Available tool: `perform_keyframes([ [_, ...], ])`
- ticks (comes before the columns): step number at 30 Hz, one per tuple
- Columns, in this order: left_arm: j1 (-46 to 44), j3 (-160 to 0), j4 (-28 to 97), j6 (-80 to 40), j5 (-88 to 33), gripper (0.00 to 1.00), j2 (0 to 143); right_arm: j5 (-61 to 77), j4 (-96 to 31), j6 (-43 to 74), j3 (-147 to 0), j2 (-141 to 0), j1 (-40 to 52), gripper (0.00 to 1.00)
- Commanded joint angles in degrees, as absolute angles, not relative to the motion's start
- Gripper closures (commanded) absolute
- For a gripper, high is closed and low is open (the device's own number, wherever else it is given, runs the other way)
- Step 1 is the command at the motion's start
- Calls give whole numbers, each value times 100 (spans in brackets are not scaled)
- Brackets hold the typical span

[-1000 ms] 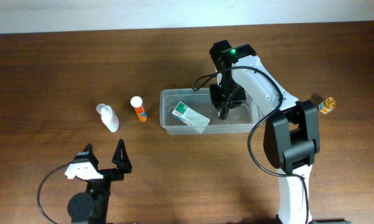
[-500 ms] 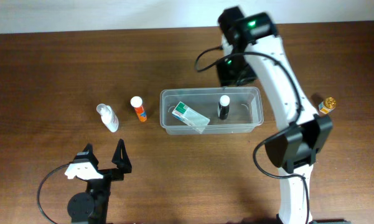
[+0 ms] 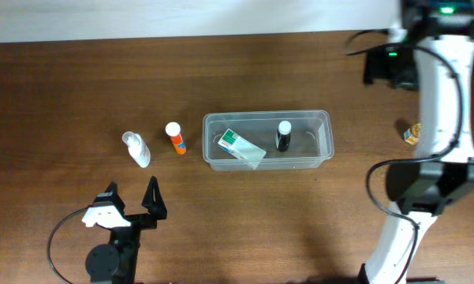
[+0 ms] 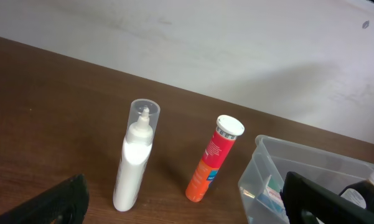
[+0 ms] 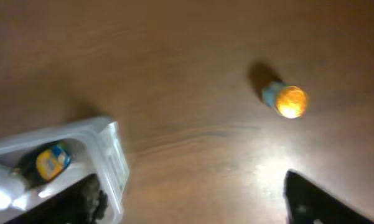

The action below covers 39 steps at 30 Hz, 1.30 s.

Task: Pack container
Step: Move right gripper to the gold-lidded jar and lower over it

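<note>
The clear container (image 3: pixel 307 150) sits mid-table. Inside it lie a white-and-green box (image 3: pixel 240 146) and an upright dark bottle (image 3: pixel 284 136) with a white cap. My right gripper (image 3: pixel 385 69) hovers high at the far right, well away from the container, open and empty. In the right wrist view the right gripper (image 5: pixel 199 208) has the container's corner (image 5: pixel 109 162) on its left and a small amber bottle (image 5: pixel 286 101) ahead. My left gripper (image 3: pixel 131 207) rests open near the front left. In its wrist view the left gripper (image 4: pixel 190 211) faces a white bottle (image 4: pixel 137 158) and an orange tube (image 4: pixel 213 160).
The white bottle (image 3: pixel 136 149) and orange tube (image 3: pixel 175 138) lie left of the container. The amber bottle (image 3: pixel 412 134) stands alone at the right, near the right arm's column. The table's back edge meets a pale wall.
My right gripper let go of the dark bottle inside the container, opened, and rose and swung away to the far right. The left arm has not moved.
</note>
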State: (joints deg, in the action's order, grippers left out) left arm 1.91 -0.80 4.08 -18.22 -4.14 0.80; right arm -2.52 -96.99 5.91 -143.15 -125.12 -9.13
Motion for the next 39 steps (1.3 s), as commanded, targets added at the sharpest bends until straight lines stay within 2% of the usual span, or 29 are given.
perform_keyframes([
  [1,220,-51,416,-1879,-473,1,34,-30,-9710,582,-14035,-12315,-1352,2],
  [7,220,-51,416,-1879,-473,1,34,1,-9091,648,-13067,-12324,-2196,2],
  [15,220,-51,414,-1879,-473,1,34,-3,-7915,639,-11640,-12324,-2875,2],
  [22,220,-51,416,-1879,-473,1,34,799,-7408,-45,-11238,-12392,-2952,2],
  [39,220,-51,416,-1879,-473,1,34,532,-7371,-62,-11238,-13124,-2932,2],
])
